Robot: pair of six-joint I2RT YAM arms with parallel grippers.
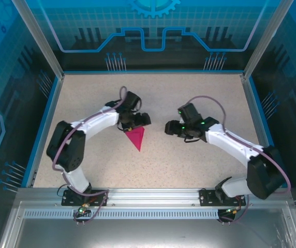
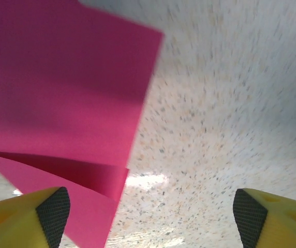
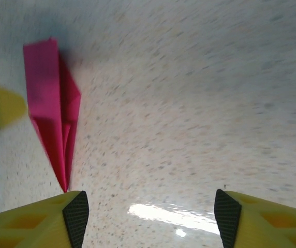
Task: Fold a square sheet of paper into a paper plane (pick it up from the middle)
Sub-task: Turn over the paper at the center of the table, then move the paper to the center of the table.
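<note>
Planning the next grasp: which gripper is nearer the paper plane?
Left. The left gripper hangs open over the wide end of the paper plane; the right gripper stands apart to its right.

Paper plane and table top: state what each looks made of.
Paper plane: thin matte magenta paper, judging by sharp creases and layered flaps. Table top: hard speckled beige surface, slightly glossy where light glares; stone-look laminate perhaps, can't tell.

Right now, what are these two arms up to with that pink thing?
Two robot arms are working with a paper plane. The pink dart lies on the table, its tip pointing toward the arms' bases. The left gripper hovers at its wide end with jaws open, not gripping it. The right gripper sits off to the side, also open and empty.
</note>
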